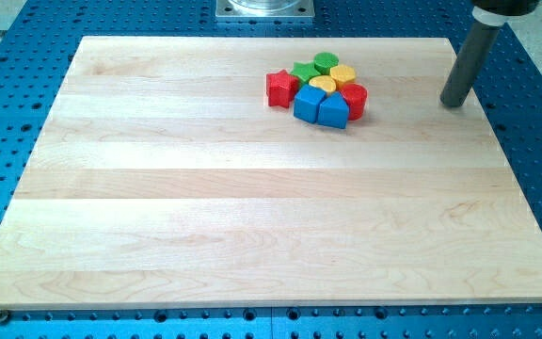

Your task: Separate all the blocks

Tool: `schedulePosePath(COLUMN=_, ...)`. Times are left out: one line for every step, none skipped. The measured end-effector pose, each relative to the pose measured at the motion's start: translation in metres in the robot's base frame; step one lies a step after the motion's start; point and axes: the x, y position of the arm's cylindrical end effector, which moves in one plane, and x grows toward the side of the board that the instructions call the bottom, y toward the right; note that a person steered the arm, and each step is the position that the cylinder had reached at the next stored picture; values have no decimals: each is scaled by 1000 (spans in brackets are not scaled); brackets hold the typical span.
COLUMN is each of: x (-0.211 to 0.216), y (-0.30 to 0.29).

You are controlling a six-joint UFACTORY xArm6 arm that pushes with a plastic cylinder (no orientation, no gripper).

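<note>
Fingers are absent; my tip (454,102), a bare rod holding nothing, rests upper right on the worktop (252,235), well apart from the clustered blocks at upper centre: red star (279,88), blue cube, blue triangle. They look light, rigid, easily slid. Open room lies below.

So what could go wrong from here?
The blocks sit in one tight cluster near the board's top edge; a push from my tip, now right of them, may shove several together. The green blocks could slide off the top. The red star might stay stuck to its neighbours.
</note>
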Motion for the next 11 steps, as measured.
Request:
schedulePosePath(x=2, y=-24)
schedulePosePath(x=-2, y=-43)
schedulePosePath(x=0, y=-33)
schedulePosePath(x=-40, y=-62)
schedulePosePath(x=-47, y=-123)
schedulePosePath(x=-39, y=-137)
schedulePosePath(x=-20, y=-169)
schedulePosePath(x=34, y=-203)
schedulePosePath(x=41, y=-264)
schedulePosePath(x=33, y=-246)
schedulePosePath(x=9, y=-223)
